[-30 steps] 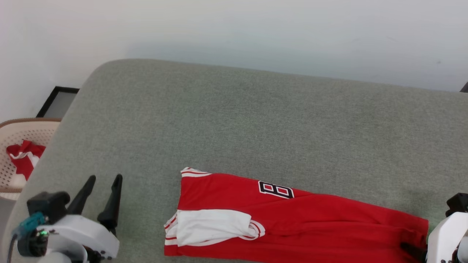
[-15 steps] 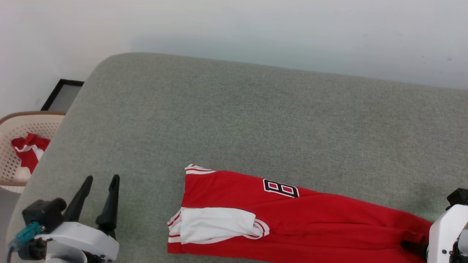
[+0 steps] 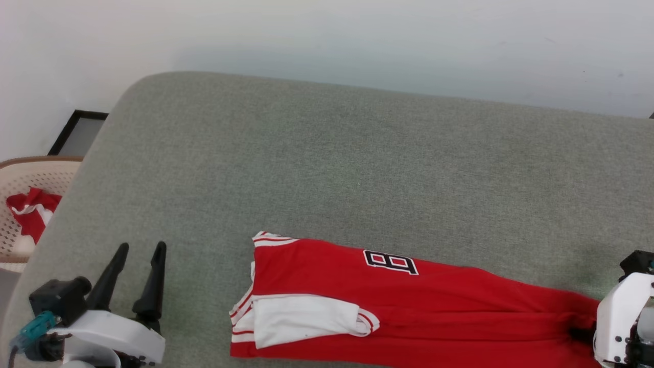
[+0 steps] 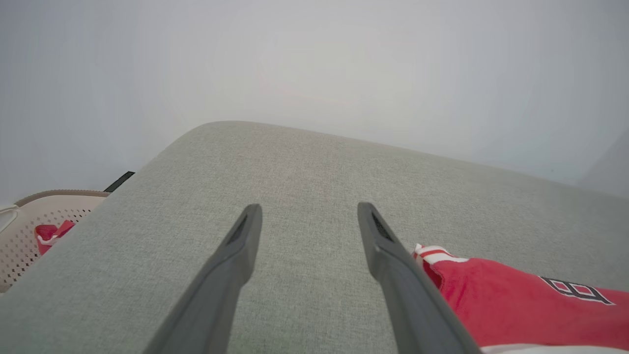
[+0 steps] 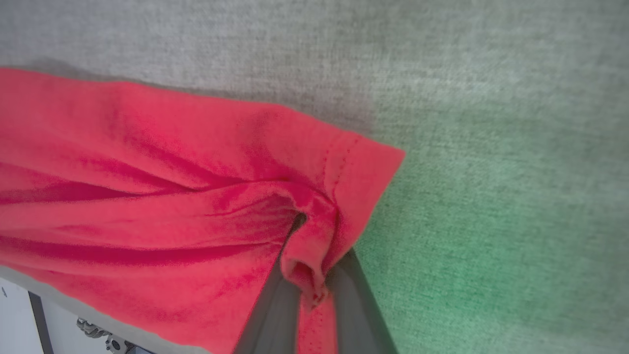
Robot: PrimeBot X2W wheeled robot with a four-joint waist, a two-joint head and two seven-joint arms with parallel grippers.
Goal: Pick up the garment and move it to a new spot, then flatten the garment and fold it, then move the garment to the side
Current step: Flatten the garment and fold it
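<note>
The right hand (image 5: pixel 317 246) is clamped on the bunched hem of the red shirt (image 3: pixel 434 306), which stretches from it in a long folded band across the grey surface (image 3: pixel 332 168), white sleeve uppermost. The left hand (image 3: pixel 142 245), fingers apart, points forward near the shirt's far end.

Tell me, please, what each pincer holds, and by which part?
Right pincer pinches the garment at its red hem corner; left pincer holds nothing.

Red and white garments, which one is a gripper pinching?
The red jersey T-shirt on the grey cushion: the right gripper is shut on its hem corner. The other red cloth lies in the beige perforated basket.
</note>
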